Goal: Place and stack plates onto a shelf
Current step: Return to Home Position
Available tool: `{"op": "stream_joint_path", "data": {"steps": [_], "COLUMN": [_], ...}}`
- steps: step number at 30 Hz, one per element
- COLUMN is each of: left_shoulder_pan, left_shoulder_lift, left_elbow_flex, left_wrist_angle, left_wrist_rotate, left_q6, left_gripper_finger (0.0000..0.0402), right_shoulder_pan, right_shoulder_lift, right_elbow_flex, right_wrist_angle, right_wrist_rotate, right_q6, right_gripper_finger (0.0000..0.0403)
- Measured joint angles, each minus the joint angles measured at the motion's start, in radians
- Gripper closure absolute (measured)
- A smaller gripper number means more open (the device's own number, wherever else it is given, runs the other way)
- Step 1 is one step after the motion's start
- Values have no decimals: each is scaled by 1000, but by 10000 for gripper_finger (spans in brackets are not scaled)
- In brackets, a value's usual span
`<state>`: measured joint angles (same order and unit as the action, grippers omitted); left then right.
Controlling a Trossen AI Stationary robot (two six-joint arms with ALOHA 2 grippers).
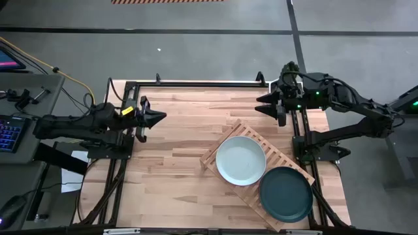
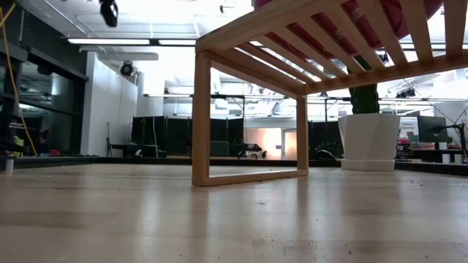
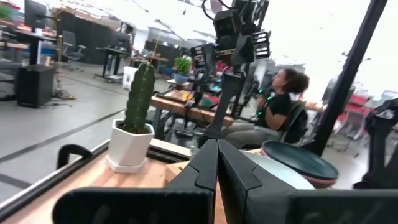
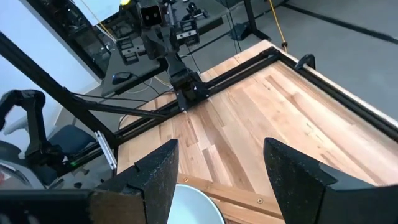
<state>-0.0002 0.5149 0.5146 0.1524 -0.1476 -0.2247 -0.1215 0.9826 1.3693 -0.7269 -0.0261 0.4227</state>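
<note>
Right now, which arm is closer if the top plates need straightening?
Right, probably. The right gripper is open and nearer the shelf, the mint plate and the teal plate. The left gripper is shut, farther off across the table.

both arms matte black, boxy links w/ rounded joints. left arm point(image 1: 72, 124) has a yellow tag point(image 1: 127, 111) nr the wrist. right arm point(image 1: 356, 106) shows green leds point(image 1: 298, 104) & looped black cables point(image 1: 339, 83). right jaws: dark, wedge-shaped, grainy surface.
</note>
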Motion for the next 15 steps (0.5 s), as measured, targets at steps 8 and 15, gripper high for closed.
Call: {"op": "stream_joint_path", "data": {"steps": [8, 15], "left_shoulder_pan": [0, 0], "left_shoulder_lift": [-183, -296], "left_elbow_flex": [-211, -354], "left_wrist_angle": [99, 187], "left_wrist_rotate": [5, 5], "left_q6": [-42, -95], "left_gripper_finger": [401, 401], "right_shoulder_pan": [0, 0], "right_shoulder_lift": [19, 19], "right_elbow_flex": [0, 0], "right_wrist_angle": [38, 64], "right_wrist_rotate": [0, 0], "right_q6": [-7, -19], "right_gripper_finger": [185, 185]}}
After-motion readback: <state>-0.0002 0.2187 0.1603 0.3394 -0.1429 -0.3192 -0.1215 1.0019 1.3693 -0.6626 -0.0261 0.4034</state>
